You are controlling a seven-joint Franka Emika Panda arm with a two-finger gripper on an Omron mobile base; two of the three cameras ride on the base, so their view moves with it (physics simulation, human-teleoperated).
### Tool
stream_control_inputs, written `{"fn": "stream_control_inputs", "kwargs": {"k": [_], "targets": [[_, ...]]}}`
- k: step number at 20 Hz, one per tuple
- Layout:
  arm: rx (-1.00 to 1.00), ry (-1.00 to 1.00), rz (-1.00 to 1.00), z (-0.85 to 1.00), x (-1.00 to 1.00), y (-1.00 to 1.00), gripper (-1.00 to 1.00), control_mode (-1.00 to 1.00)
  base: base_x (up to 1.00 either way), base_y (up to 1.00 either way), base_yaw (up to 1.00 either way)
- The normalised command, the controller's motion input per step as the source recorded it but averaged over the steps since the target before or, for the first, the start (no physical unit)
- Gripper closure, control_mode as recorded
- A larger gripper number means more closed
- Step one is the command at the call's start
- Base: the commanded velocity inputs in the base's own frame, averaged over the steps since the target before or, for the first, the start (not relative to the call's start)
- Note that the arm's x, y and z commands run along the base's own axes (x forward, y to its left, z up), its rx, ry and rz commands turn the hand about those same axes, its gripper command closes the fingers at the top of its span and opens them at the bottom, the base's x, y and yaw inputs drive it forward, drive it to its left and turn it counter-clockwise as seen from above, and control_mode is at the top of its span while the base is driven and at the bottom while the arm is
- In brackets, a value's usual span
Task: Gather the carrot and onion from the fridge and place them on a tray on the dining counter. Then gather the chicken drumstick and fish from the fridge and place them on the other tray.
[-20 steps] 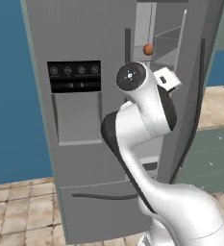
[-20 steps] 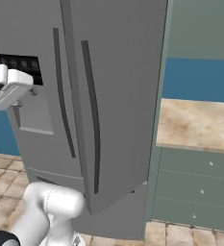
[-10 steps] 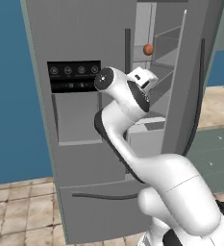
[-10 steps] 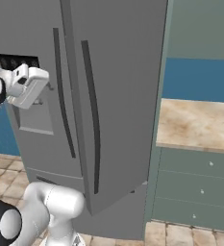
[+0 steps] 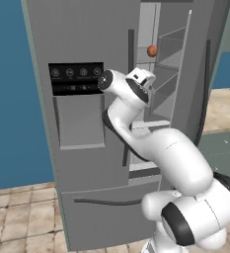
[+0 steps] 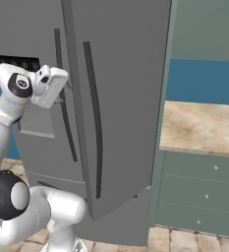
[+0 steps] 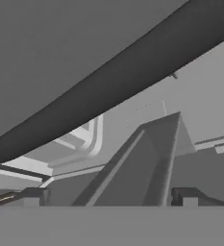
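While the fridge stands with its right door swung partly out, the step in hand appears to be widening that gap or reaching past it for the first vegetable.

Claw: jaws spread wide, nothing held; two small dark fingertips low in the hand view, with a long dark door handle crossing close above them. In the left base view the hand sits at the door's inner edge, near the opening.

Task item: a small round orange-brown thing, likely the onion, on an upper shelf inside the fridge, above the hand and apart from it. Carrot, drumstick, fish and trays: not made out.

Advice, as judgement: keep the jaws wide, clear the handle before going in, and approach the round thing level with its shelf; it may roll, so close squarely across its middle.

Materials:
- Fridge: flat matte grey panels, slim curved dark handles, a black control strip over a recessed dispenser.
- Shelves: pale, thin, hard-edged.
- Counter: mottled beige stone over grey-green drawers.
- Floor: tan tiles.
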Motion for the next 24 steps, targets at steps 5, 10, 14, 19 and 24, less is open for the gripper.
{"fn": "stream_control_inputs", "kwargs": {"k": [5, 10, 14, 19, 24], "targets": [[-0.05, 0.01, -0.02, -0.15, 0.36, -0.46, -1.0, -1.0, 0.0, 0.0, 0.0], [-0.03, 0.0, -0.06, -0.03, -0.05, -0.64, -1.0, -1.0, 0.0, 0.0, 0.0], [-0.01, 0.0, -0.08, -0.02, -0.26, -0.74, -1.0, -1.0, 0.0, 0.0, 0.0], [0.0, 0.0, -0.08, 0.0, -0.47, -0.85, -1.0, -1.0, 0.0, 0.0, 0.0], [0.0, 0.0, -0.08, 0.0, -0.68, -0.95, -1.0, -1.0, 0.0, 0.0, 0.0]]}}
